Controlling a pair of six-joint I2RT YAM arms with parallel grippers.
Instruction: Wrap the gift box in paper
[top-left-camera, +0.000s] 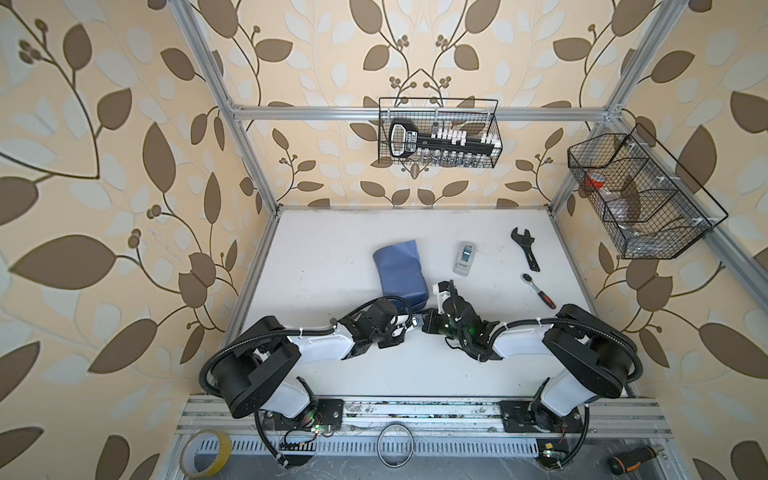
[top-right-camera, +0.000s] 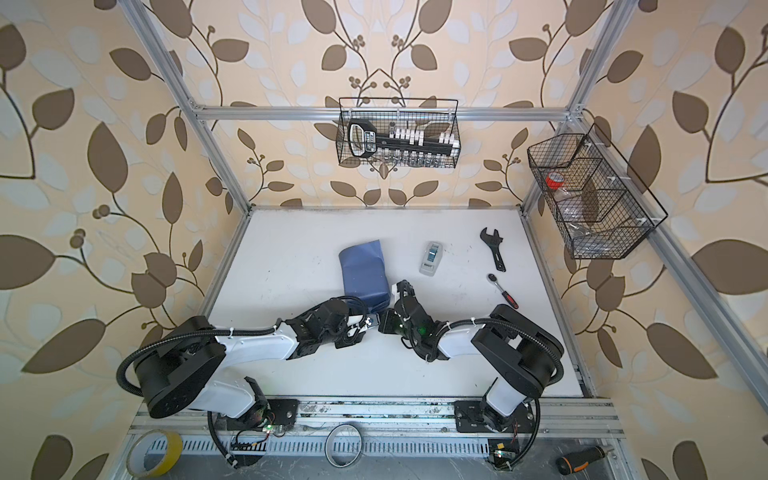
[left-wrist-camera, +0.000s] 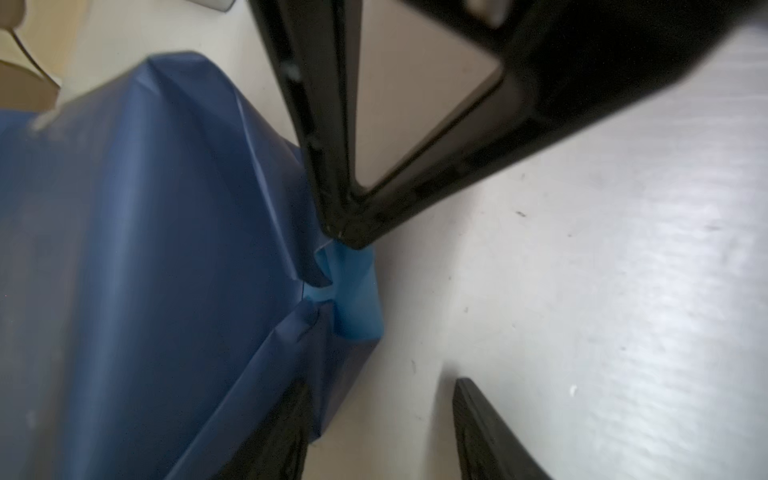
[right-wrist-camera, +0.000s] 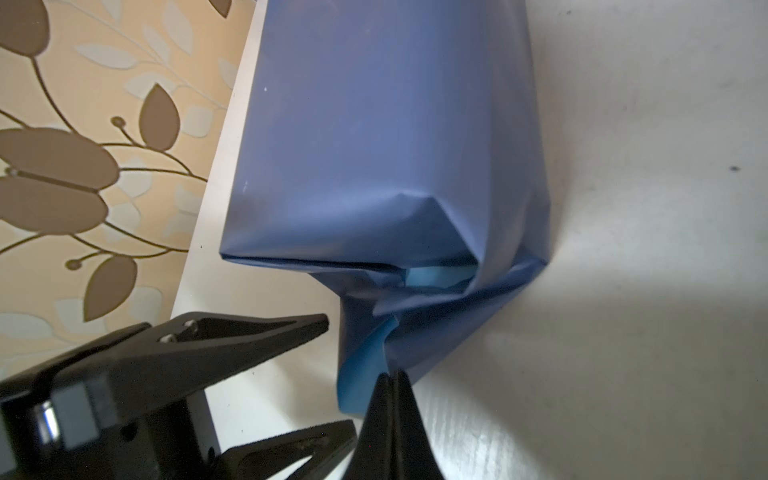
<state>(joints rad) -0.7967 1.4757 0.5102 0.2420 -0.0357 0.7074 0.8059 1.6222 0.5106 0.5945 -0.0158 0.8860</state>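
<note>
Nearly wrapped: near end open

Paper (top-left-camera: 399, 270) already sleeves the box, hidden inside, on the table (top-left-camera: 332, 232), dark face out. Left to do, I judge: fold and tape the gaping near end. My right tool (right-wrist-camera: 390, 376), closed, pinches that end's light-blue flap; my left tool (right-wrist-camera: 340, 372), jaws apart, straddles the same flap.

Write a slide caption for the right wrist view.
Shut right pincer pinches the end flap of the slate-blue wrapping paper; the open left pincer hangs beside it over the white tabletop.
</note>
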